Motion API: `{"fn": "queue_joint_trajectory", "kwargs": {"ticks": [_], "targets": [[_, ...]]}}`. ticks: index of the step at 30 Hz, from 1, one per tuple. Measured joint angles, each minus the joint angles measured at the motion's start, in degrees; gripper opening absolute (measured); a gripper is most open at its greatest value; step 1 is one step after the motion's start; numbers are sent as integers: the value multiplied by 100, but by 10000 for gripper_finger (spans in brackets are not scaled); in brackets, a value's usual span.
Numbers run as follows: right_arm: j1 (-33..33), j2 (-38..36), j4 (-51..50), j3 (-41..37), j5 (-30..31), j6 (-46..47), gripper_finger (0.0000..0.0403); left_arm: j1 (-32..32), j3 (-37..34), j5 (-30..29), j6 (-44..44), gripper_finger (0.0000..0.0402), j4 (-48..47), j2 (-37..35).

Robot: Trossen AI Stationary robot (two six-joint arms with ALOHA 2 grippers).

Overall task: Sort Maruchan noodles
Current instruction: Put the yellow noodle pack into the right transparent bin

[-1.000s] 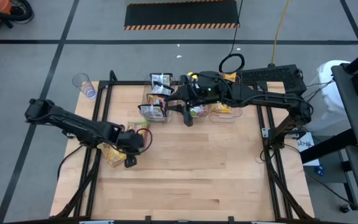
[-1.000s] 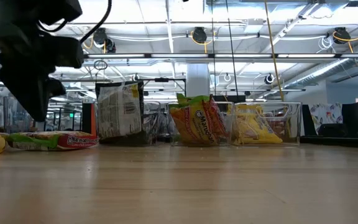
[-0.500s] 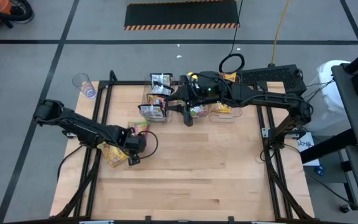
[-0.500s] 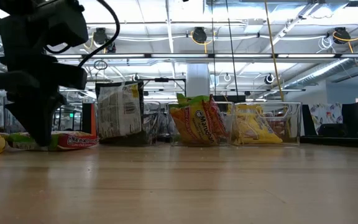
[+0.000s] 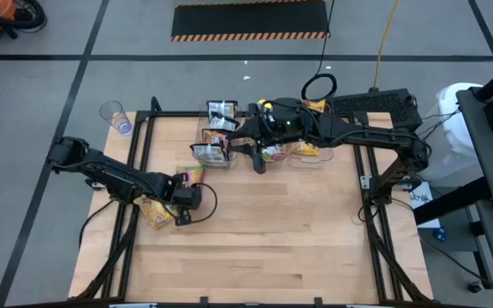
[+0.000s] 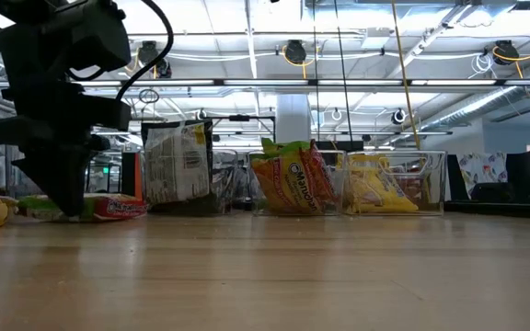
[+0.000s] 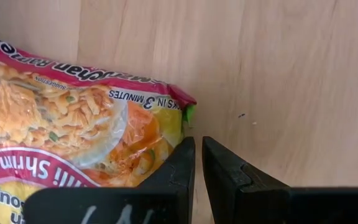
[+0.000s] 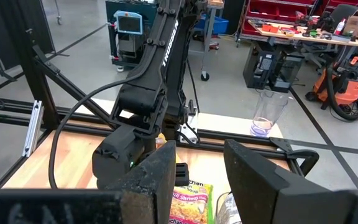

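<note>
A crinkly yellow-and-pink plastic ramen packet (image 7: pixel 73 143) printed with a shrimp noodle picture is lying flat on the pale wooden table (image 5: pixel 298 231) near its left edge, with another flat packet (image 6: pixel 109 206) just beside it. The left gripper (image 7: pixel 197 163) is reaching down at that packet's corner, its two dark fingers nearly pressed together with only a thin slit between them, holding nothing; the packet's edge is sitting just beside one finger. Further back, three clear plastic bins (image 6: pixel 394 184) are standing in a row, holding upright packets: white-and-black ones (image 6: pixel 178 165), green-edged orange ones (image 6: pixel 293 179) and yellow ones (image 6: pixel 375 188). The right gripper (image 5: pixel 259 162) is hanging just in front of these bins, fingers partly open and empty.
</note>
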Motion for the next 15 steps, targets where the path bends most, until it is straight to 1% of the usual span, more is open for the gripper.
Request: {"fn": "queue_joint_trajectory", "kwargs": {"ticks": [4, 7, 9, 15], "targets": [[0, 0, 0, 0, 0, 0, 132, -48, -1, 57, -82, 37, 0, 0], [0, 0, 0, 0, 0, 0, 132, -126, -2, 402, -635, 37, 0, 0], [0, 0, 0, 0, 0, -2, 132, -198, -1, 484, -920, 37, 0, 0], [0, 0, 2, 0, 0, -2, 132, -334, -1, 532, -958, 37, 153, 22]]}}
